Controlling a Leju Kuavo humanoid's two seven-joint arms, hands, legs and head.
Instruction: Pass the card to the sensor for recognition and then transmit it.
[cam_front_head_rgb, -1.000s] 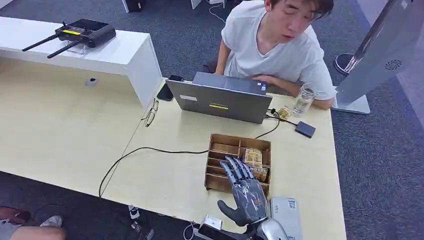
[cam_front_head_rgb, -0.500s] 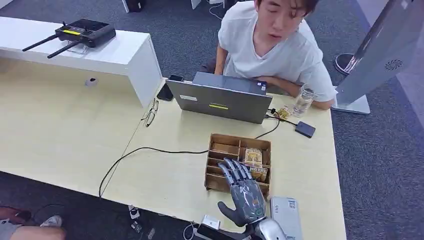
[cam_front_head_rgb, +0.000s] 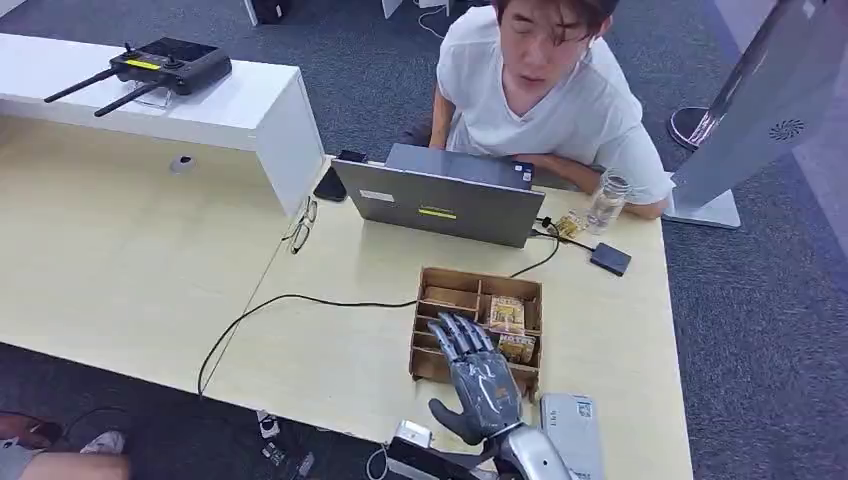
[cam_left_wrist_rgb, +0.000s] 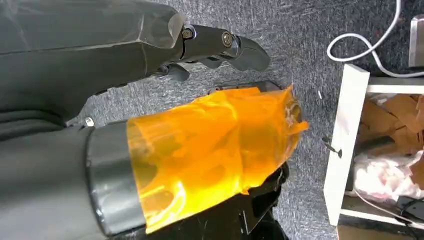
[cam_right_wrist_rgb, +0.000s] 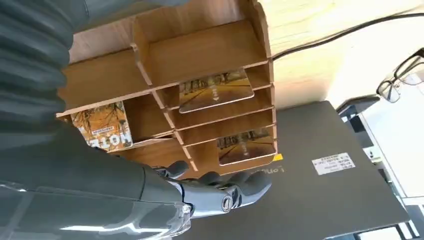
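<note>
The light wood table (cam_front_head_rgb: 120, 270) carries a grey laptop (cam_front_head_rgb: 440, 205), behind which a person (cam_front_head_rgb: 545, 100) in a white shirt sits, the top of the head cut off by the picture's top edge. At the right edge a tilted grey sensor panel (cam_front_head_rgb: 765, 105) is only partly in frame. The robot's right hand (cam_front_head_rgb: 478, 375) hovers over the near left part of the wooden card rack (cam_front_head_rgb: 476, 325), fingers spread and holding nothing; it hides the slots beneath it. Against a second ago it has drifted a little to the left, uncovering more of the patterned packs in the rack's right compartment. In the right wrist view the rack (cam_right_wrist_rgb: 170, 85) holds one card (cam_right_wrist_rgb: 215, 90) lying in a middle slot and another card (cam_right_wrist_rgb: 246, 145) in the slot nearer the laptop. The left hand (cam_left_wrist_rgb: 215, 45) hangs over grey carpet with its fingers nearly straight, nothing in them; amber film covers much of that view. A white card reader (cam_front_head_rgb: 572, 432) lies beside the right wrist, cut off below.
</note>
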